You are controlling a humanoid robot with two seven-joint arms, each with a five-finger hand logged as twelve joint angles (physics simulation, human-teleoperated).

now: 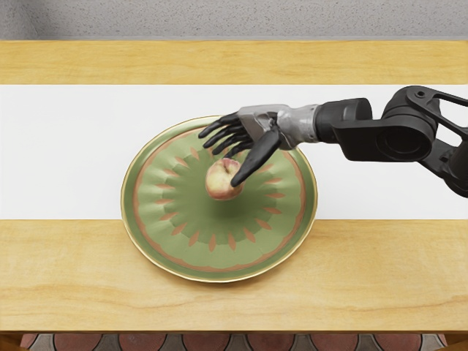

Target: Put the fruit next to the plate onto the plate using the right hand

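Head view, the only one: there is one plate [167,199], one fruit [219,184] and one hand in sight. The plate is round and green, with a thin gold rim and a ring of reddish, petal-like marks. It lies on the wooden worktop [73,272], its upper half over a white runner [66,146] that crosses the worktop from side to side and its lower half over bare wood.

The single fruit, yellowish with a red blush, sits at the middle of the plate, well inside the rim.

The right arm [380,133] comes in from the picture's right edge, dark and jointed, and ends in the right hand [247,135] over the upper part of the plate. Its four fingers [219,130] are spread apart and stretched out toward the left, above the fruit and closed on nothing. The thumb [254,158] points down and to the left, and its tip overlaps the upper right edge of the fruit. Whether it actually touches the fruit cannot be told from this angle.
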